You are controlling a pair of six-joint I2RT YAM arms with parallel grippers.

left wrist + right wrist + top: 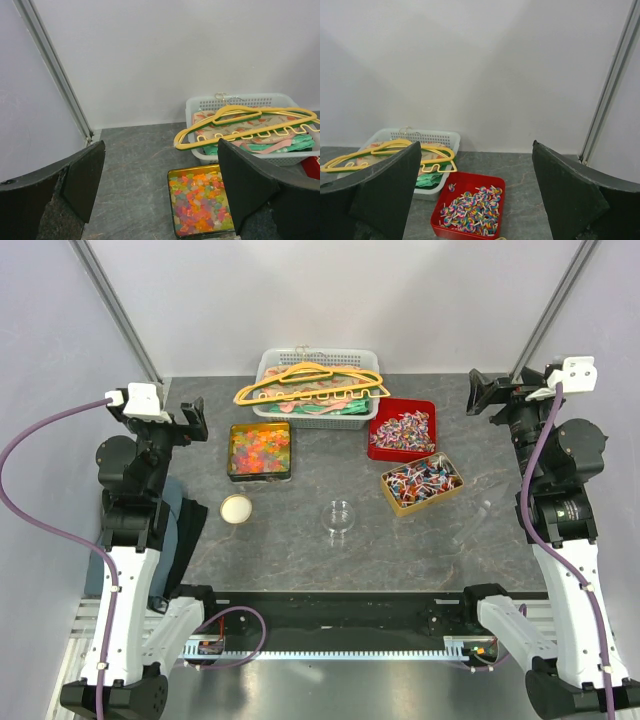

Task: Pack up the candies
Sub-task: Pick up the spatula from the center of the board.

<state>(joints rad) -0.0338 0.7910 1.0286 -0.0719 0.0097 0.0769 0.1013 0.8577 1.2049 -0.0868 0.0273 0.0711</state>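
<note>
With both sets of jaws wide apart and empty, the left pincer [190,420] sits nearer the gummies [260,452] in the tin [231,453] to its right, the right pincer [483,396] nearer the wrapped candies [402,432] leftward.

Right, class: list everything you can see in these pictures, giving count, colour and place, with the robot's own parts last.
basket: one, white, back centre
hangers: a few, yellow, lying across the basket
gummies: many, orange, yellow and pink, in the tin
tin: one, gold, left of centre
wrapped candies: many, red, blue and white, in tray and box
tray: one, red, right of the basket
box: one, tan, in front of the tray
dish: one, clear, front centre
lid: one, cream, front left
table: one, dark grey
left gripper: black, open, left side
right gripper: black, open, right side
</note>
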